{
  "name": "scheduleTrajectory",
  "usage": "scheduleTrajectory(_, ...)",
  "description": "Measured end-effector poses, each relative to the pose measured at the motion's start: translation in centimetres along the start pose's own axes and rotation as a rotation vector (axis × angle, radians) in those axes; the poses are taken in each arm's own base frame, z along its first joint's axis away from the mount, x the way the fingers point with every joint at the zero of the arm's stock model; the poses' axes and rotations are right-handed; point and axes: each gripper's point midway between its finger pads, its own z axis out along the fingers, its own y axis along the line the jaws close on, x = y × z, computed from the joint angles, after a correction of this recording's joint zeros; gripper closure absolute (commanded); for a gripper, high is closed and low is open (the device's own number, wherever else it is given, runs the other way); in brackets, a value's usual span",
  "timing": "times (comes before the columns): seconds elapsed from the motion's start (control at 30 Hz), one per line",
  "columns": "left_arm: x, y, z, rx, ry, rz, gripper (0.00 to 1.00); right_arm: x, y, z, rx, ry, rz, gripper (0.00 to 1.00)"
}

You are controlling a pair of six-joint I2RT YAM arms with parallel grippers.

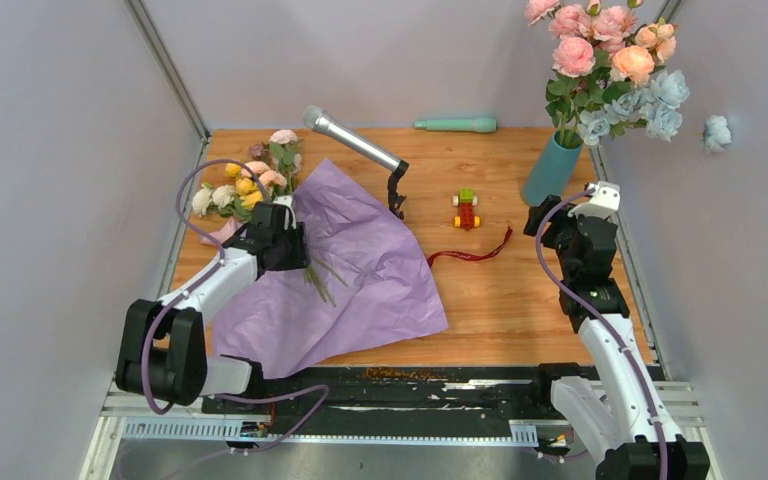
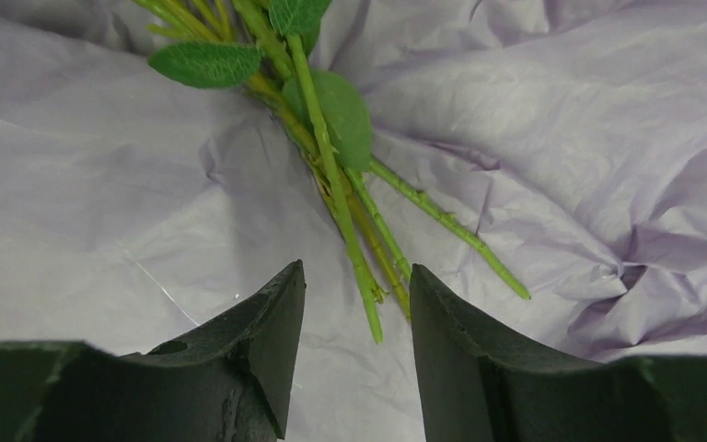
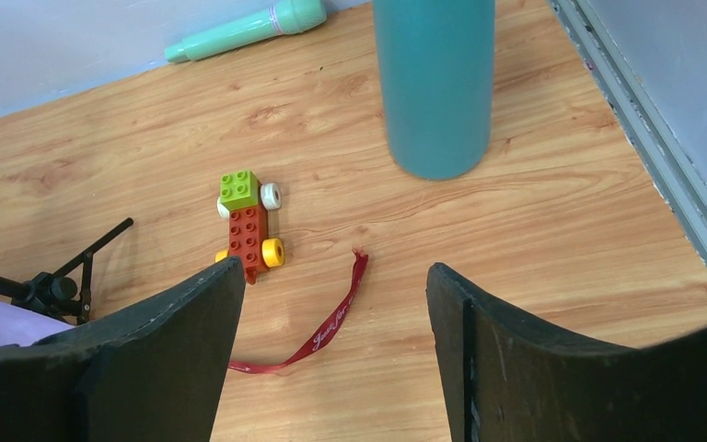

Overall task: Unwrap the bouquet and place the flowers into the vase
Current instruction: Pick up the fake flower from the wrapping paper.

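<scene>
The bouquet lies unwrapped at the left. Its flowers [image 1: 248,180], pink, yellow and cream roses, rest on the table just beyond the spread lilac paper [image 1: 370,270]. My left gripper [image 1: 295,245] hovers low over their green stems [image 2: 336,175]. Its jaws are open, and the stem ends reach into the gap between the fingertips [image 2: 357,267] without being pinched. The teal vase [image 1: 552,168] stands at the back right and holds pink roses [image 1: 595,40] and pale blue blooms. My right gripper [image 1: 545,218] hangs open just in front of the vase [image 3: 434,87], nothing between its fingers [image 3: 334,265].
A dark red ribbon [image 1: 472,254] lies loose on the wooden table, with a brick toy car [image 1: 467,209] behind it. A microphone [image 1: 352,140] leans on a black stand [image 1: 397,190] at the paper's far edge. A mint-green rod [image 1: 455,125] lies along the back wall.
</scene>
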Motion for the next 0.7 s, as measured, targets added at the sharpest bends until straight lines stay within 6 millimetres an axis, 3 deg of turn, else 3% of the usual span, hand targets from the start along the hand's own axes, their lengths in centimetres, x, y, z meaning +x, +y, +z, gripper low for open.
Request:
scheduleTrajectory(0.13,1.8,0.2,1.0,-0.001,0.08,0.0,0.55,0.1,0.0,0.0,0.0,0.004,0.003,0.26)
scheduleTrajectory(0.27,2.6,0.4,1.5,-0.009,0.117,-0.002,0.57,0.1,0.0,0.0,-0.002,0.004,0.005,0.26)
scheduleTrajectory(0.57,3.6,0.4,2.3,-0.008,0.172,-0.005,0.66,-0.1,0.2,-0.2,-0.009,-0.004,0.011,0.26)
scheduleTrajectory(0.7,3.5,0.2,2.3,0.002,0.17,-0.006,0.78,-0.1,0.2,-0.2,-0.009,-0.004,0.011,0.26)
